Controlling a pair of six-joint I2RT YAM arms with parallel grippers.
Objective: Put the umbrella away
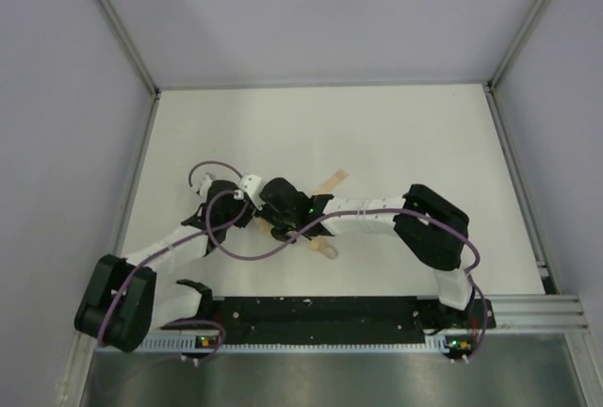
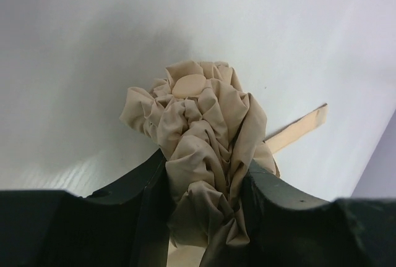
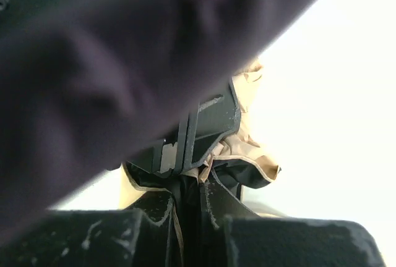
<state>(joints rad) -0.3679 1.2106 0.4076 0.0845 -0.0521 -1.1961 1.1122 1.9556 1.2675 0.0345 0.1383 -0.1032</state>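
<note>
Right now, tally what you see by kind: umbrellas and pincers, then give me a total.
umbrella: 1
pincers: 2 (left pincer, right pincer)
Total: 3

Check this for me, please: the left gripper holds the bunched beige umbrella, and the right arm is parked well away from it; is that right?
Not quite. The left gripper does hold the bunched beige umbrella, but the right arm is not parked away: the top view shows it stretched across to the umbrella, right beside the left gripper.
</note>
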